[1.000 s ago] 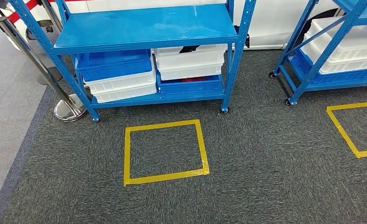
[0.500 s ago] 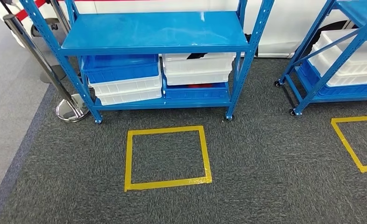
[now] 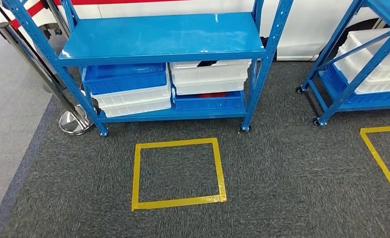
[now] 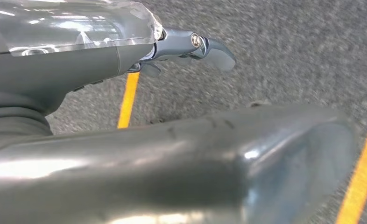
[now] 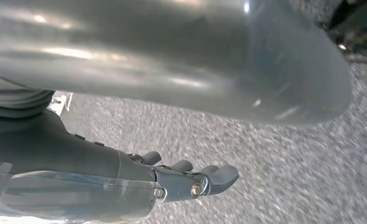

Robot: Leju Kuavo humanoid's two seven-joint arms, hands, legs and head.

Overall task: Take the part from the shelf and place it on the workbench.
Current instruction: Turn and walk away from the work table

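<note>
A small dark part (image 3: 206, 64) lies in the upper white plastic bin (image 3: 209, 77) at the right end of the blue metal shelf (image 3: 163, 37), seen from the head. Wrist views show the left hand (image 4: 191, 49) and right hand (image 5: 191, 179) hanging loosely spread, holding nothing, above grey carpet (image 3: 282, 173).

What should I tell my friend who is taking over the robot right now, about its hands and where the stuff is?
Left hand: holds nothing, hangs over the grey carpet near a yellow tape line.
Right hand: holds nothing, fingers apart, hangs over the carpet.
The blue shelf stands ahead, just past the yellow tape square on the floor. Its top level is bare; the lower level holds stacked bins. Something dark sits in the white bin and something red in the blue bin under it; which one is the part, I cannot tell.
Done: nothing picked.
Left: get close to the shelf, take the part, carry it to the workbench.
</note>
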